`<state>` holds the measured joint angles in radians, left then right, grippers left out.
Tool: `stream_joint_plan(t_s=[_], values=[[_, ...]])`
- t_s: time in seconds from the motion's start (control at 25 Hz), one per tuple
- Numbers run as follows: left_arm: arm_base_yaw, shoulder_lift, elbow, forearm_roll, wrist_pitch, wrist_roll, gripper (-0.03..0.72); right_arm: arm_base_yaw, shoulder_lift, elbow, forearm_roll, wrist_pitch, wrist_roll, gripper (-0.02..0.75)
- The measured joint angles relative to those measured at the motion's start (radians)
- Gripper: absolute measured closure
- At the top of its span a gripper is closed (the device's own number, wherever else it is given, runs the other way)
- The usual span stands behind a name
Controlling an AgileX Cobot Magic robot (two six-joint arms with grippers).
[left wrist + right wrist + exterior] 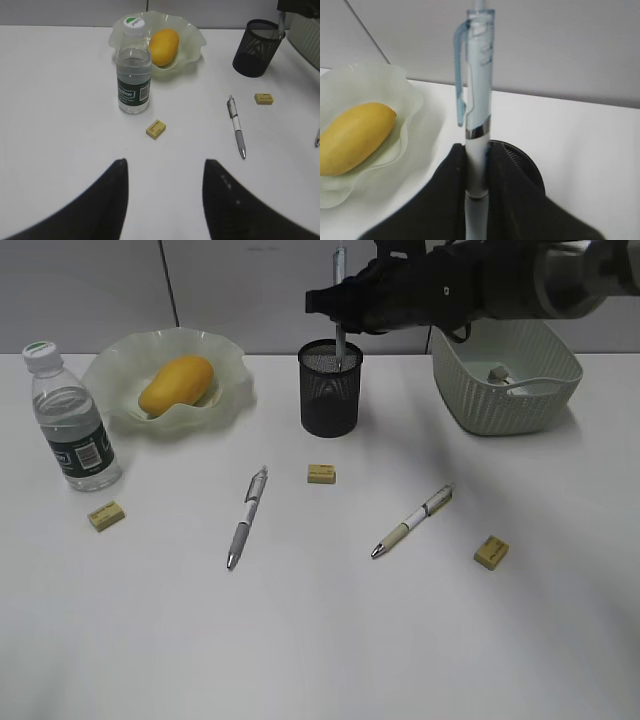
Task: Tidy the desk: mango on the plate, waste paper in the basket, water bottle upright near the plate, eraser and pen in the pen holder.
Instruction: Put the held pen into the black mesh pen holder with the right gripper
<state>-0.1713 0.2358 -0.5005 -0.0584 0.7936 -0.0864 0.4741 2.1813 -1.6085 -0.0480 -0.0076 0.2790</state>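
**Blue-clipped pen held upright over the pen holder; two pens and three erasers lie loose on the surface**

Nearest the camera in the exterior view, the white surface [320, 640] is bare. A little farther back, a yellow eraser [491, 552] lies at the right, a cream-barrelled pen [412, 521] lies slantwise just left of it, and a grey-grip pen [246, 517] lies left of centre, its tip pointing toward the viewer. A second eraser [106, 515] sits at the left, just in front of the water bottle [72, 422], which stands upright with its white cap on, close beside the plate [232, 368]. A third eraser [321, 473] lies in front of the pen holder [330, 390].

The left end effector [165, 200] hovers over the near surface with its fingers spread and nothing between them, well short of the bottle.

Farther back, the mango [177, 385] rests inside the wavy-rimmed plate. The black mesh pen holder stands to the right of the plate. Above it, the right end effector [476, 170] pinches a pen with a translucent blue clip [476, 115], gripping its pale lower barrel; the pen stands upright with its lower end reaching down inside the holder's rim. At the far right, the ribbed green basket [505, 405] holds the crumpled waste paper [498, 373].
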Motion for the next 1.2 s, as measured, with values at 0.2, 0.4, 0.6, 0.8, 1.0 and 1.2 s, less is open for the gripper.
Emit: stream_joint_plan(t_s=[0.2, 0.4, 0.6, 0.8, 1.0, 1.2], values=[[0.000, 0.000, 0.000, 0.000, 0.000, 0.000, 0.316, 0.000, 0.032, 0.000, 0.002, -0.061, 0.000, 0.619], [0.000, 0.000, 0.000, 0.000, 0.000, 0.000, 0.316, 0.000, 0.053, 0.000, 0.005, -0.092, 0.000, 0.619], [0.000, 0.000, 0.000, 0.000, 0.000, 0.000, 0.316, 0.000, 0.044, 0.000, 0.005, -0.095, 0.000, 0.620], [0.000, 0.000, 0.000, 0.000, 0.000, 0.000, 0.316, 0.000, 0.027, 0.000, -0.003, -0.138, 0.000, 0.620], [0.000, 0.000, 0.000, 0.000, 0.000, 0.000, 0.316, 0.000, 0.037, 0.000, -0.014, -0.217, 0.000, 0.620], [0.000, 0.000, 0.000, 0.000, 0.000, 0.000, 0.316, 0.000, 0.088, -0.001, -0.019, -0.263, 0.000, 0.620]])
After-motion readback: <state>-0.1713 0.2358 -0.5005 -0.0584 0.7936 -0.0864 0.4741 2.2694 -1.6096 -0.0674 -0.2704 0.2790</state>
